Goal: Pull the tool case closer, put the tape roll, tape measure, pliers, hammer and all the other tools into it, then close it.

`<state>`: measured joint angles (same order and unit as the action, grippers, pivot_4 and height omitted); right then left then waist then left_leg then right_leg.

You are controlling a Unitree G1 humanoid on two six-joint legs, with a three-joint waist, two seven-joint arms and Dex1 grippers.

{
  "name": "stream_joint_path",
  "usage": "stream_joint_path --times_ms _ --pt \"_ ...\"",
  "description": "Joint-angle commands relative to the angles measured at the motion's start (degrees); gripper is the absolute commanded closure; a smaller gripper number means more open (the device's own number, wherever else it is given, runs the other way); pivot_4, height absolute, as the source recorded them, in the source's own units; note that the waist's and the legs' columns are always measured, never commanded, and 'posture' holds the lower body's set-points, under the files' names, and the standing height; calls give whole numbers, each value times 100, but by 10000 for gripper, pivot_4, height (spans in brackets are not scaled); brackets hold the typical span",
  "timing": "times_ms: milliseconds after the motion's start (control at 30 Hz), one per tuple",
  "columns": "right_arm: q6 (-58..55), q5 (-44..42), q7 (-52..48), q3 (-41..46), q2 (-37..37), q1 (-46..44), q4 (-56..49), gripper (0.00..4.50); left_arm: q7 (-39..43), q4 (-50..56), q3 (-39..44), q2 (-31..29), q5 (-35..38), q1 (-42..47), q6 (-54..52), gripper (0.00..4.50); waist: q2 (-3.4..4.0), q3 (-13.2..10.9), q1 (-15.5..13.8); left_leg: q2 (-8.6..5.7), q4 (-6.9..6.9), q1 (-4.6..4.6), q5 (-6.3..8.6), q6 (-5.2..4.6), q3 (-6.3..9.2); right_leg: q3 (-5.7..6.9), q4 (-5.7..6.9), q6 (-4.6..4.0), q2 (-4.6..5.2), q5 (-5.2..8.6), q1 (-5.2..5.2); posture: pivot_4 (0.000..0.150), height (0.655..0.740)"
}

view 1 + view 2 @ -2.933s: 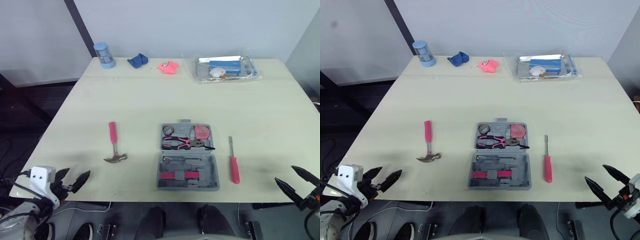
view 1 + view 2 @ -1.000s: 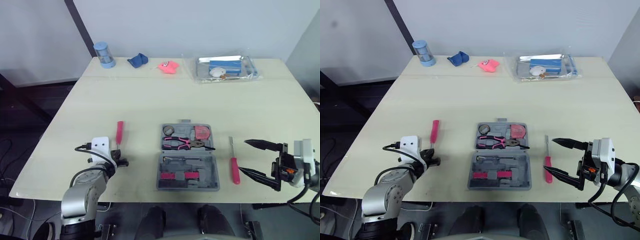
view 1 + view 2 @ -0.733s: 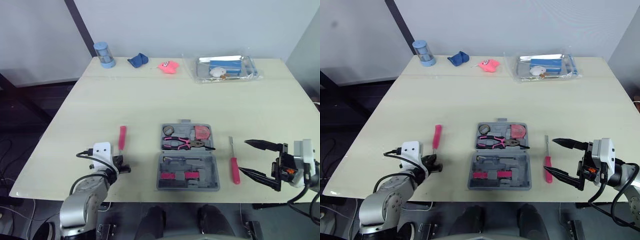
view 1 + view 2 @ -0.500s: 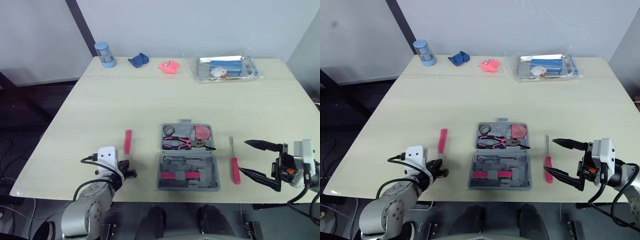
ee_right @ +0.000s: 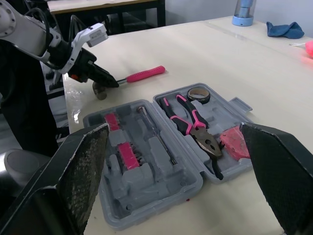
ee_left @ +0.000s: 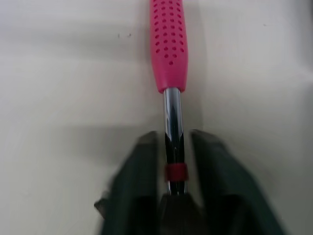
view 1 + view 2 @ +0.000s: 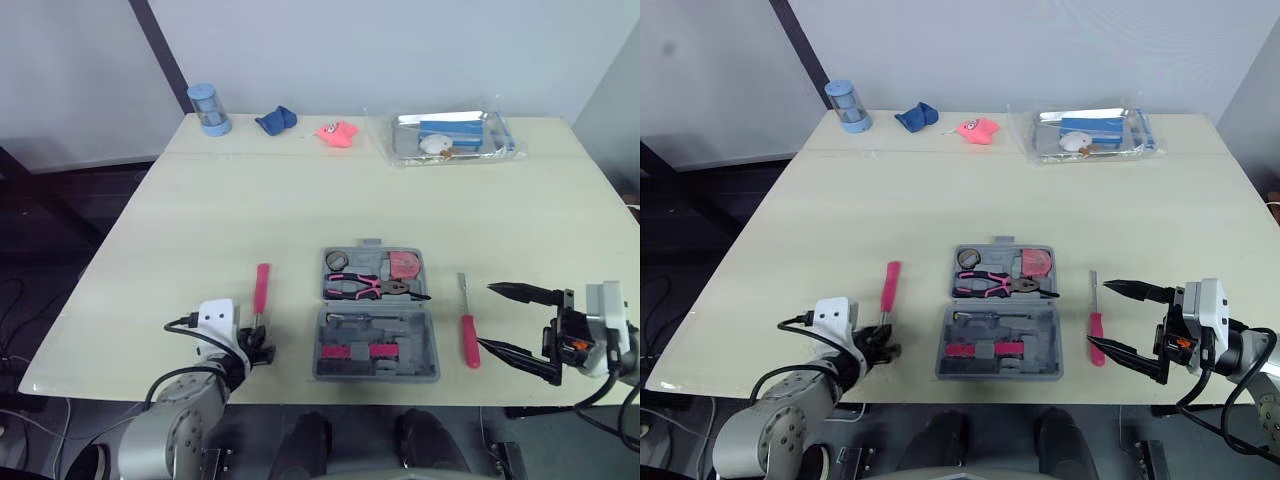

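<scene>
**Q:** Where is the tool case?

**A:** The tool case (image 7: 377, 345) lies open on the table (image 7: 300, 200), near the front edge, between my two arms. In its far half lie the tape roll (image 7: 337, 261), the pliers (image 7: 375, 287) and the tape measure (image 7: 404, 265).

**Q:** And the hammer?

**A:** The hammer (image 7: 261, 290) is just left of the case, with its pink handle pointing away from me. My left gripper (image 6: 173, 139) is opening around its bare metal shaft, close to the head.

**Q:** Your other arm?

**A:** My right gripper (image 7: 485, 315) hangs to the right of the case, fingers spread wide. A red-handled screwdriver (image 7: 467, 335) lies flat between it and the case, near my lower fingertip.

**Q:** Anything farther out?

**A:** Along the far edge stand a blue canister (image 7: 208, 108), a blue cloth (image 7: 275, 121), a small pink object (image 7: 337, 133) and a clear bag (image 7: 450, 135), well apart from the case.
</scene>
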<state>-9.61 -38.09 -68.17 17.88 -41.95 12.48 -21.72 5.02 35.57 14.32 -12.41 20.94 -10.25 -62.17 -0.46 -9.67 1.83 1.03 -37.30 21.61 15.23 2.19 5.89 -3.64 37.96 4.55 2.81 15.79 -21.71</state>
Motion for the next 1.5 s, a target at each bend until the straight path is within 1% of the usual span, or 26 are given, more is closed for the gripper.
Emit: stream_joint_path --times_ms 33,67,100,133,167,233,300,333,400,433,467,533,600,667,733,867,900,1033,1167,1267,1367,1500 --pt "121 -4 -11 33 45 2 -70 0 271 445 264 -370 153 24 -41 14841 -3 -2 4 0 0 0 0 0 0 0 0 0 0 0 0 1500 7400" --pt "125 5 -9 27 57 0 -69 0 408 511 268 -589 173 31 -44 12463 -2 -2 4 0 0 1 0 0 1 1 0 0 0 0 0 1500 7400" --pt "129 11 -8 22 69 -6 -64 0 684 590 264 -921 257 56 -39 5777 -2 -2 4 0 0 0 0 0 0 0 0 0 0 0 0 1500 7400" --pt "128 15 -6 18 78 -15 -59 0 989 621 258 -1279 327 96 5 4813 -4 -3 3 0 0 0 0 0 0 0 -1 0 0 0 0 1500 7400" --pt "124 22 2 11 88 -24 -62 0 1260 595 266 -1606 366 140 83 1445 -9 -6 5 0 0 1 0 0 1 1 0 0 0 0 -1 1500 7400" --pt "118 32 18 -8 108 -47 -64 0 1984 346 162 -2414 416 240 374 1445 -1 -5 4 2 3 0 0 0 8 9 0 -2 -2 1 -2 1500 7400" --pt "121 46 27 -33 126 -67 -57 0 2680 113 -10 -3062 412 289 787 1445 -3 -6 5 1 3 1 0 0 3 6 -4 -2 0 1 -1 1500 7400" --pt "126 58 33 -53 139 -81 -51 0 3056 -23 -159 -3445 307 303 1086 1445 -2 -6 9 1 4 1 0 0 3 6 -5 -2 0 1 -1 1500 7400" --pt "134 73 50 -79 160 -111 -43 0 4128 -308 -516 -4277 99 305 1954 1445 0 -10 13 2 7 2 0 1 2 5 -8 -3 -1 2 -3 1500 7400" --pt "136 77 67 -83 174 -123 -43 0 4522 -486 -662 -4594 -27 362 2360 1445 0 -13 13 2 10 1 0 0 0 3 -8 -3 0 2 -6 1500 7400" --pt "140 81 80 -82 185 -124 -48 0 4868 -688 -807 -4854 -150 462 2776 1445 4 -15 12 3 12 3 0 1 -1 4 -8 -4 -1 3 -8 1500 7400" --pt "146 88 102 -81 197 -94 -82 0 5383 -1089 -1072 -5178 -375 770 3476 1445 7 -20 12 3 13 1 0 0 -10 -3 -9 -4 0 2 -8 1500 7400" --pt "156 87 139 -61 203 -39 -125 0 6075 -1556 -1526 -5530 -808 1184 4430 1445 5 -23 -2 3 13 4 0 0 -9 -2 -10 -4 0 3 -10 1500 7400" --pt "160 81 177 -44 200 -11 -154 0 6569 -2067 -1995 -5832 -1408 1510 5412 1445 6 -28 3 3 13 7 0 0 -9 -1 -10 -4 -1 2 -13 1500 7400" --pt "159 75 211 -30 193 0 -177 0 7015 -2674 -2432 -5866 -1874 1996 6335 1445 9 -31 24 3 17 9 0 0 -20 -11 -12 -3 -1 2 -20 1500 7400" --pt "154 59 254 -33 171 -12 -191 0 7641 -3634 -3046 -5733 -2473 2795 7770 1445 2 -39 32 5 17 15 0 -1 -20 -12 -5 -2 -4 2 -30 1500 7400" --pt "151 57 267 -37 171 -14 -203 0 7787 -3912 -3234 -5645 -2658 3066 8224 1445 2 -39 32 5 15 18 0 -1 -21 -12 -4 -2 -4 1 -34 1500 7400" --pt "144 57 291 -50 170 -31 -221 0 8152 -4774 -3745 -5223 -3060 3898 9373 1445 -3 -42 19 4 10 21 0 -1 -20 -12 -1 0 -4 1 -34 1500 7400" --pt "143 58 318 -55 172 -32 -240 0 8308 -5531 -4098 -4850 -3406 4563 10180 1445 -9 -46 25 4 9 23 0 -2 -19 -11 1 0 -5 1 -35 1500 7400" --pt "151 66 351 -73 188 -28 -257 0 8434 -5925 -4323 -4592 -3531 4998 10625 1445 -11 -47 34 4 7 22 0 -2 -17 -11 3 1 -5 0 -34 1500 7400" --pt "165 69 364 -90 191 -37 -252 0 8496 -6148 -4482 -4355 -3560 5339 10898 1445 -13 -48 36 4 5 23 0 -2 -16 -11 5 1 -5 0 -34 1500 7400" --pt "162 65 369 -84 174 -83 -236 0 8606 -6349 -4668 -4205 -3541 5585 11129 1445 -14 -49 58 3 3 22 0 -2 -16 -11 7 1 -5 0 -35 1500 7400"
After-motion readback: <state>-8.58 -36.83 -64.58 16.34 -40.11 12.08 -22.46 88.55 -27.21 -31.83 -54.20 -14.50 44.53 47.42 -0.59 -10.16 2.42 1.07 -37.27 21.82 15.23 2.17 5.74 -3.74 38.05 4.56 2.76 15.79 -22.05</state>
